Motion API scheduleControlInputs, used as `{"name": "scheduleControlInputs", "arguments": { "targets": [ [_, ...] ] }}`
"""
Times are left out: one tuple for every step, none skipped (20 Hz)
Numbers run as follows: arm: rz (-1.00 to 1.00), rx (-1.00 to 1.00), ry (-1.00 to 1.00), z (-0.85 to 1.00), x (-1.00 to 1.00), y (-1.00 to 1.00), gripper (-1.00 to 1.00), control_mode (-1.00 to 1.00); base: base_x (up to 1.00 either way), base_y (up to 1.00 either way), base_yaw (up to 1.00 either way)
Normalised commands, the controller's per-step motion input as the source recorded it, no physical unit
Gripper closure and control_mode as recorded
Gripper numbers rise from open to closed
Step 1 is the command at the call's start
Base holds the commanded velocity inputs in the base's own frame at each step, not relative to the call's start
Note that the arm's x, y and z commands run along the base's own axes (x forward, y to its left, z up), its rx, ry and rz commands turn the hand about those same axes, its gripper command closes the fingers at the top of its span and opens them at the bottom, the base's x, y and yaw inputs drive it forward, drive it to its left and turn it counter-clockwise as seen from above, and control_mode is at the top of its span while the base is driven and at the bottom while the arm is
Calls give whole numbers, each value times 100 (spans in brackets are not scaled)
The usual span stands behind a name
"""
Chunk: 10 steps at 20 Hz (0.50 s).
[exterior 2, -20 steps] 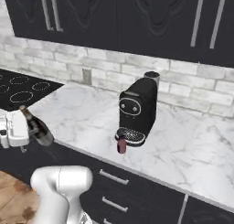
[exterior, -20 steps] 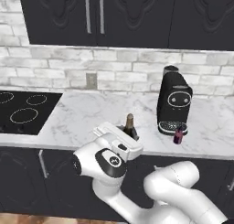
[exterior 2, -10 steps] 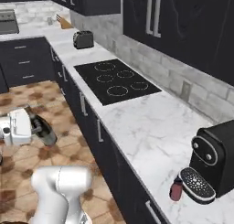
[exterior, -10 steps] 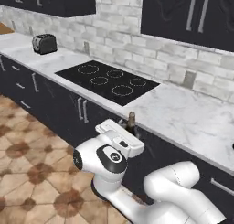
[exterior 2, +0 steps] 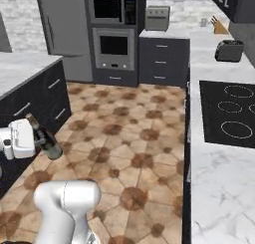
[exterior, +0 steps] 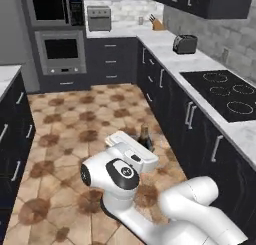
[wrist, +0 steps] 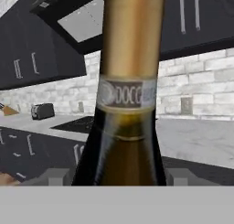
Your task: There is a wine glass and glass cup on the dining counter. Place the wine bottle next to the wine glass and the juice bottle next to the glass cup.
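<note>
In the left base view we find the gripper (exterior: 141,150) carried low in front of the arm over the tiled floor (exterior: 65,124), with the wine bottle (exterior: 145,137) rising from it; only the dark upper body and neck show behind the white hand, and the fingers themselves are hidden. We judge the bottle to be in transit: it stands on no surface, so the first placement is not done. The wall counter (exterior: 200,64) with its cooktop (exterior: 227,91) runs along the right. In the right base view the gripper (exterior 2: 31,138) sits at the far left edge with the wine bottle (exterior 2: 44,138) tilted, neck toward the upper left, body slanting down to the right, clear of the floor. A marble-topped counter (exterior 2: 20,68) lies at the left; we cannot tell whether it is the dining counter, and no glass is to be made out on it. In the hand view the wine bottle (wrist: 130,95) stands close before the camera, gold neck up and dark shoulder below, seated between the two fingers (wrist: 55,176), whose tips flank its shoulder on either side. We conclude the fingers are clamped on the bottle. Both placements remain outstanding, in our judgement.
</note>
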Motion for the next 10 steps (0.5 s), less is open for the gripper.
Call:
{"name": "scheduleControlInputs", "arguments": {
  "targets": [
    [0,0,0,0,0,0,100,100,0,0,100],
    [0,0,0,0,0,0,100,100,0,0,100],
    [0,0,0,0,0,0,100,100,0,0,100],
    [0,0,0,0,0,0,100,100,0,0,100],
    [0,0,0,0,0,0,100,100,0,0,100],
    [0,0,0,0,0,0,100,100,0,0,100],
    [0,0,0,0,0,0,100,100,0,0,100],
    [0,0,0,0,0,0,100,100,0,0,100],
    [0,0,0,0,0,0,100,100,0,0,100],
    [0,0,0,0,0,0,100,100,0,0,100]
  ]
}}
